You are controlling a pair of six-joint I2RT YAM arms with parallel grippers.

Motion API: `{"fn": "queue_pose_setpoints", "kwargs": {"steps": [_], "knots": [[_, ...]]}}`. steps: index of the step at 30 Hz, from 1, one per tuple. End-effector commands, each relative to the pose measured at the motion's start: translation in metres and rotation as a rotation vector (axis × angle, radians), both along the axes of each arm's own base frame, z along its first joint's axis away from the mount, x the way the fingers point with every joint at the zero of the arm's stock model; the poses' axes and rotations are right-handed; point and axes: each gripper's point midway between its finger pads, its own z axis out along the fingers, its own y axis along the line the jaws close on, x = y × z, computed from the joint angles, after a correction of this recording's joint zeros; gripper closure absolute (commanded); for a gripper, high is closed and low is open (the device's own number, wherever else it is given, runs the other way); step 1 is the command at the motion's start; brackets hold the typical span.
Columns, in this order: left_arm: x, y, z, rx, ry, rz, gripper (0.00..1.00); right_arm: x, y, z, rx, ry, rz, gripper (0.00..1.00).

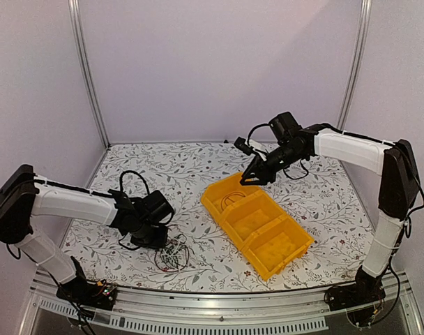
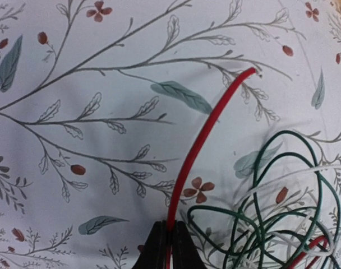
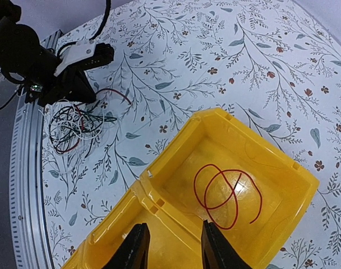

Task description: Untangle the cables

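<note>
A tangle of thin cables [image 1: 172, 256], green, white and red, lies on the floral table near the front left. My left gripper [image 1: 156, 241] is low beside it and shut on a red wire [image 2: 199, 143] that curves up from the closed fingertips [image 2: 170, 238]. Green wires [image 2: 288, 218] and a white wire [image 2: 305, 172] loop just to its right. My right gripper [image 1: 251, 180] hangs open and empty [image 3: 173, 246] over the yellow bin [image 3: 159, 168]. A separate red wire [image 3: 226, 193] lies coiled in the bin's far compartment. The tangle also shows in the right wrist view [image 3: 75, 126].
The yellow bin [image 1: 257, 222] has three compartments and lies diagonally at the table's centre right; the middle and near ones hold nothing. Thick black cords [image 1: 132, 183] loop off the left arm. An aluminium rail [image 1: 219, 307] runs along the front edge, and walls stand close around.
</note>
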Motion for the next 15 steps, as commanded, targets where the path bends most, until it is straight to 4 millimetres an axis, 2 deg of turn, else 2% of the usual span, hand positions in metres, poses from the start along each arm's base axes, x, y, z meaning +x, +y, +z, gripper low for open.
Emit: {"fn": "queue_pose_setpoints", "kwargs": {"steps": [1,5,10,13,15], "knots": [[-0.002,0.02,0.036,0.066,-0.056,0.006,1.0,-0.004,0.007,0.017,0.029,-0.014,0.034,0.65],[0.014,0.016,0.094,-0.049,-0.227,0.006,1.0,-0.009,0.015,0.031,0.045,-0.066,0.094,0.65],[0.026,-0.014,0.164,-0.298,-0.471,-0.125,1.0,-0.014,0.042,0.053,0.092,-0.1,0.166,0.64],[0.029,-0.021,0.193,-0.37,-0.557,-0.159,1.0,-0.014,0.063,0.068,0.132,-0.074,0.183,0.6],[0.029,-0.026,0.201,-0.388,-0.574,-0.185,1.0,-0.015,0.076,0.077,0.165,-0.064,0.201,0.56]]}}
